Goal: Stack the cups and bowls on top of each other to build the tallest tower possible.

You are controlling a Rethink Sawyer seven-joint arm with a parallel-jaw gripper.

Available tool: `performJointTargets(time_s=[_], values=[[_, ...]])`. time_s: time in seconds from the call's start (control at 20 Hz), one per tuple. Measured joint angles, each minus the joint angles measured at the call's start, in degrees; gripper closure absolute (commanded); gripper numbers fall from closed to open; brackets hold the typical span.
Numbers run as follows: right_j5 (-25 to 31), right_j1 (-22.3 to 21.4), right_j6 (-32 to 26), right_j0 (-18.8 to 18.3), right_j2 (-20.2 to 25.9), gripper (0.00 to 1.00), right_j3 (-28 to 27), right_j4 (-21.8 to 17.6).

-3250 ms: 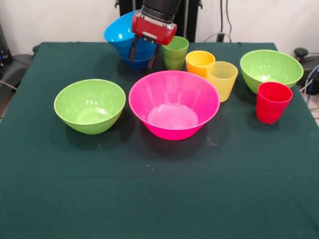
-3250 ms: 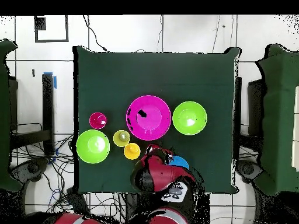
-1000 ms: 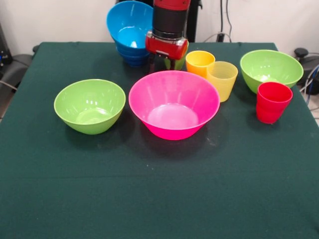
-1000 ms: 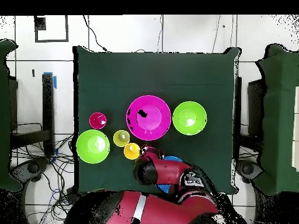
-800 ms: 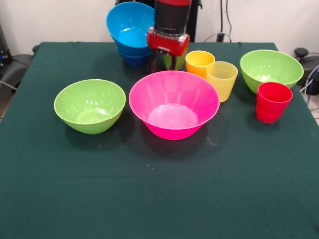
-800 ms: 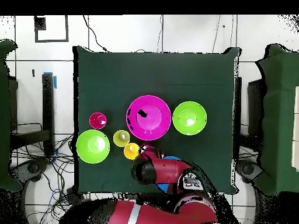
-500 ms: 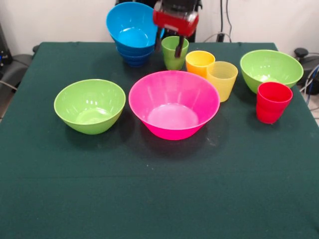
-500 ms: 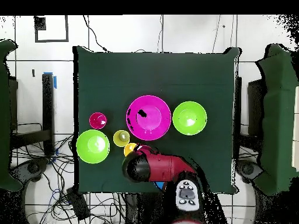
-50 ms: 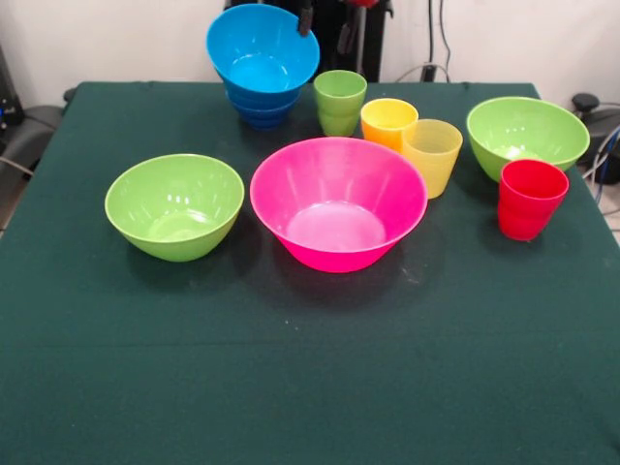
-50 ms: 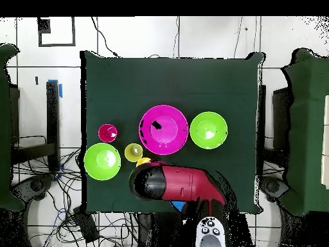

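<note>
Beside the tower [image 9: 262, 66], green cup [image 9: 340, 101] touches nothing; orange cup [image 9: 388, 121] nearby.

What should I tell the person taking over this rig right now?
Gripper: raised, only its tips show at the top edge, open and empty.
Tower: blue bowls nested at the far edge of the table.
Green cup stands just beside it; orange cup and yellow cup touch each other; red cup sits by one green bowl.
Pink bowl is in the middle, the other green bowl beside it.
Done: blue bowls stacked.
Left: pink bowl, both green bowls, all four cups.
</note>
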Motion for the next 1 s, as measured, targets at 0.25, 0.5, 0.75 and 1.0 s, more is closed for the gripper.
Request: performJointTargets(time_s=[0.25, 0.5, 0.75, 1.0], values=[[-0.51, -0.11, 0.0, -1.41, 0.77, 0.0, -1.26, -0.01], [-5.55, 2.88, 0.0, -2.46, 1.14, 0.0, -2.9, -0.02], [-14.55, 7.87, 0.0, -3.01, 1.25, 0.0, -4.47, -1.1], [-22.27, 13.36, 0.0, -3.04, 1.28, 0.0, -5.99, -2.43]])
